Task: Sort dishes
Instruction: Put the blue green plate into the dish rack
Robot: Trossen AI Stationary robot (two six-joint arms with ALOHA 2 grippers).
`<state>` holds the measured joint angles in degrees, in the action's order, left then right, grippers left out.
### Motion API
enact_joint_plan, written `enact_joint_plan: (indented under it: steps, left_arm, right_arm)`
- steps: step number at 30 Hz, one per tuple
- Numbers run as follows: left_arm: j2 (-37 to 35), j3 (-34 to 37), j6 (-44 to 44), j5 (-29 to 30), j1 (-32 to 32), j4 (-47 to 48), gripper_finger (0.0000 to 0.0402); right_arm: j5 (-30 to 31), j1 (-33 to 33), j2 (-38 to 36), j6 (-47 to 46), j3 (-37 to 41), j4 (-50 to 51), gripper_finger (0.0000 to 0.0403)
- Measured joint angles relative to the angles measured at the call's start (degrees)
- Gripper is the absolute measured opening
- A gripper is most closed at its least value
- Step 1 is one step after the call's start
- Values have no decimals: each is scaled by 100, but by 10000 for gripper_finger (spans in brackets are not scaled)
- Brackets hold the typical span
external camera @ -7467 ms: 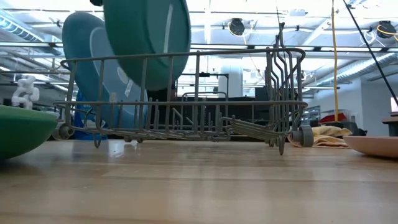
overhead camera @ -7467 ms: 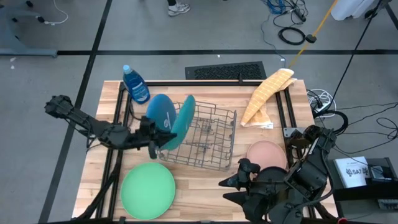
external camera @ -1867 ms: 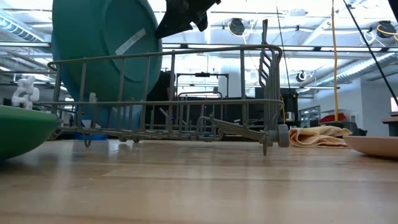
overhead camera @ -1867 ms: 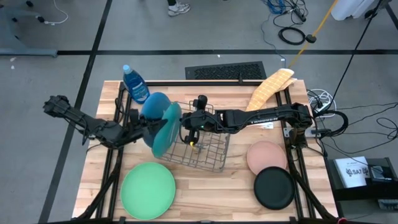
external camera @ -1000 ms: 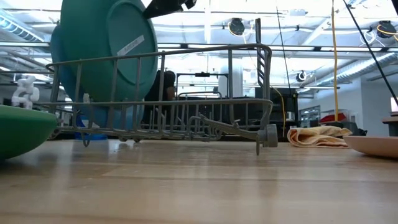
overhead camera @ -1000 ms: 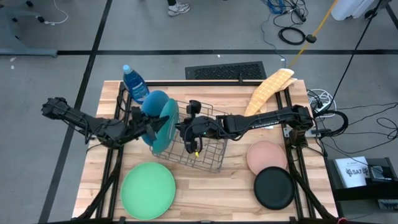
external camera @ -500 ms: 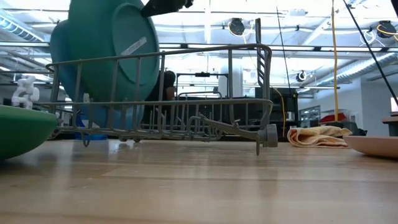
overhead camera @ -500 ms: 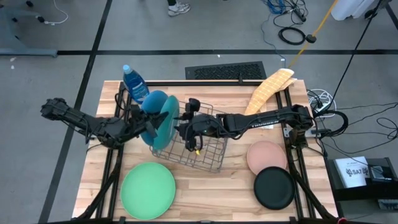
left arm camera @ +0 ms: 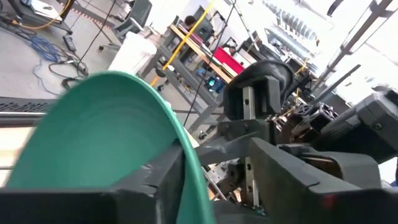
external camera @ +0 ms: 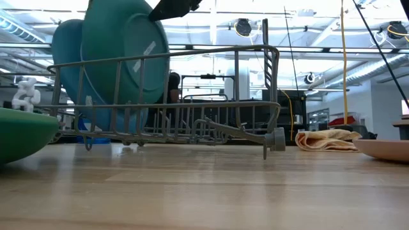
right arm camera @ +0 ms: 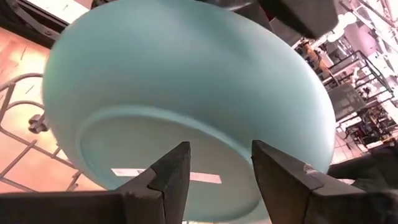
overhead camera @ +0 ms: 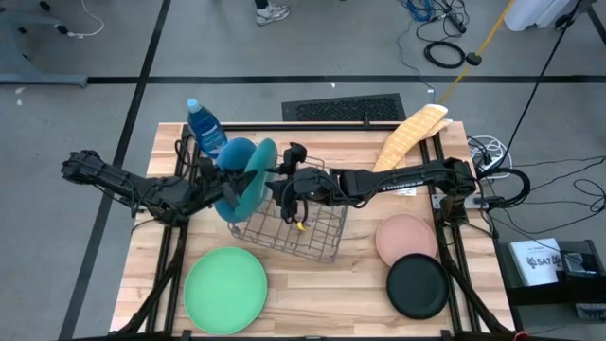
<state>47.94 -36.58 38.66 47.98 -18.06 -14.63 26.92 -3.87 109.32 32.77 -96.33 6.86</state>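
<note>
The dark green plate (overhead camera: 254,175) stands on its edge at the left end of the grey wire rack (overhead camera: 312,223), right beside the blue plate (overhead camera: 235,156). The low view shows the dark green plate (external camera: 124,57) in front of the blue plate (external camera: 64,51). My left gripper (overhead camera: 230,189) reaches in level from the table's left, open, with that plate's rim between its fingers (left arm camera: 217,180). My right gripper (overhead camera: 280,185) comes from the right and stands open (right arm camera: 221,162) just before the plate's pale underside (right arm camera: 186,112), with nothing between its fingers. My left gripper has the dark green plate's rim (left arm camera: 186,168) standing between its open fingers, which come level from the table's left. Whether a finger touches the plate, I cannot tell. The plate rests in the rack. Of my right gripper I cannot tell whether its fingertips touch the underside.
A light green plate (overhead camera: 225,289) lies near the front left. A pink plate (overhead camera: 402,235) and a black plate (overhead camera: 417,286) lie at the front right. A blue bottle (overhead camera: 205,128) stands at the far left, and a yellow cloth (overhead camera: 407,142) lies at the far right.
The dark green plate has shifted within the rack: its top has swung toward the table's far edge and it now stands more upright, closer to the blue plate. My left arm has moved only a little, but my right arm has come from the front right over to the rack.
</note>
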Motion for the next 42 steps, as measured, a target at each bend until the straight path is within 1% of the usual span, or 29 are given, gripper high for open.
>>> enact_joint_plan:
  steps: [6, 11, 14, 18, 21, 29, 36, 38, 42]
  left_arm:
    - [0, 0, 6, -15, 0, 0, 244]
    - [0, 0, 21, -56, -3, -82, 265]
    - [-2, 0, 21, -129, -7, -183, 267]
    - [-2, 0, 21, -127, -47, -203, 267]
    - [-2, 0, 19, -143, -50, -198, 267]
    - [-2, 0, 5, -521, -76, -39, 267]
    - [-4, 0, 452, -593, -126, 0, 267]
    - [-6, 0, 659, -615, -136, 189, 267]
    - [-2, 0, 1343, -620, -131, 1087, 267]
  right_arm:
    - [-28, 14, 0, -59, 0, 128, 167]
    - [-33, 44, 0, -63, 0, 132, 167]
    - [-50, 127, 0, -132, 0, 136, 167]
    - [-290, 242, 0, -296, 0, 151, 167]
    - [-326, 286, 0, -332, 0, 148, 167]
    - [-344, 314, 0, -304, 0, 180, 167]
    - [-477, 342, 0, -91, 0, 144, 167]
    - [-483, 333, 0, -2, 0, 128, 167]
    - [-479, 327, 0, -60, 0, 224, 167]
